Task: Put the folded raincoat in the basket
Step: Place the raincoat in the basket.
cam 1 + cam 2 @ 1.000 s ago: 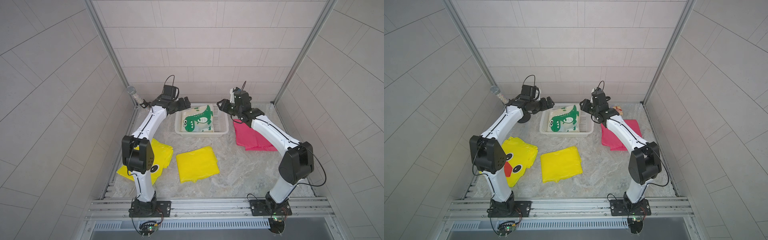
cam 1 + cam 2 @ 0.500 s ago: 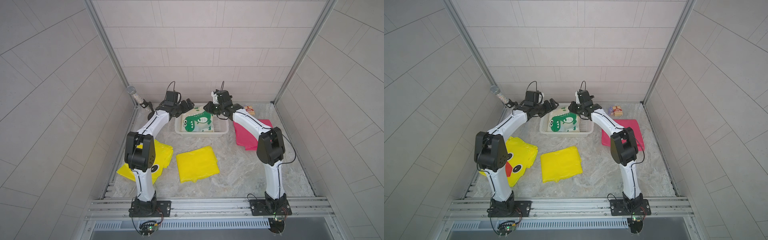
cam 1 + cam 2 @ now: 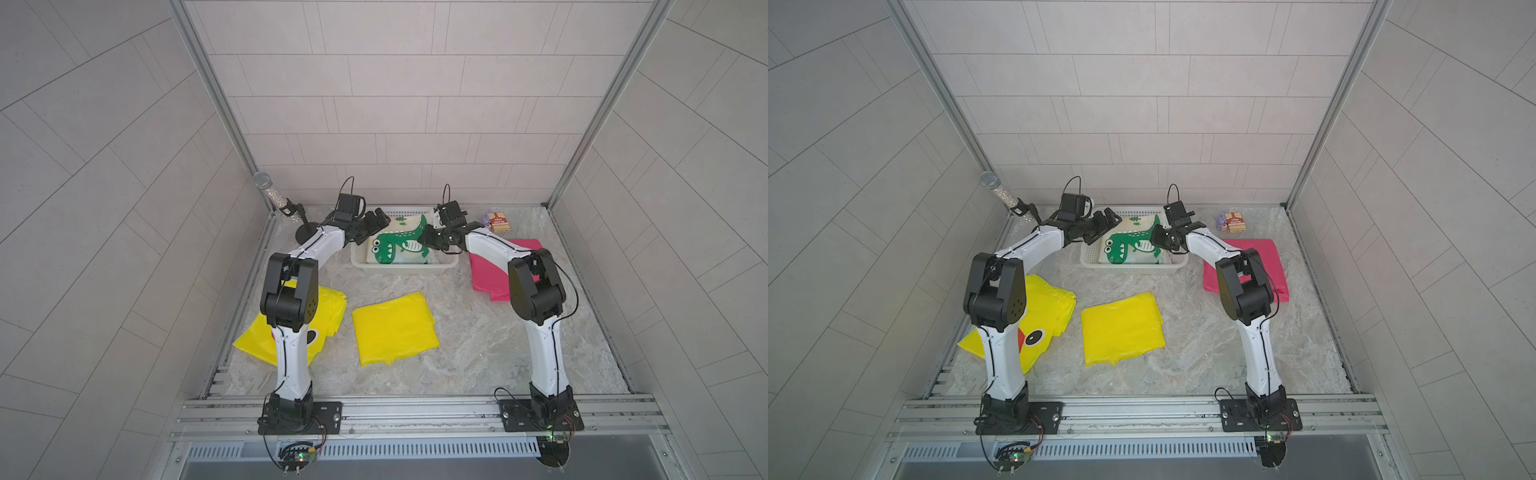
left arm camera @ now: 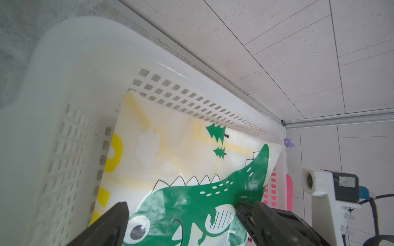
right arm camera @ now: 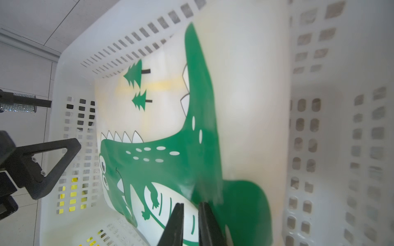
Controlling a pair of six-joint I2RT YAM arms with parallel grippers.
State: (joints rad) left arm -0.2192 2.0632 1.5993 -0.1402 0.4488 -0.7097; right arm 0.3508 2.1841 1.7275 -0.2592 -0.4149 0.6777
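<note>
Marble tabletop: dinosaur-print raincoat (image 3: 398,245) fills basket (image 3: 405,268).

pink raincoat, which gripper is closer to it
Right. The right gripper is over the basket end that lies next to the pink raincoat; the left gripper is over the basket's opposite end, farther away.

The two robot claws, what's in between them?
Between the left gripper and right gripper lies the dinosaur raincoat, inside the basket, in both top views.
</note>
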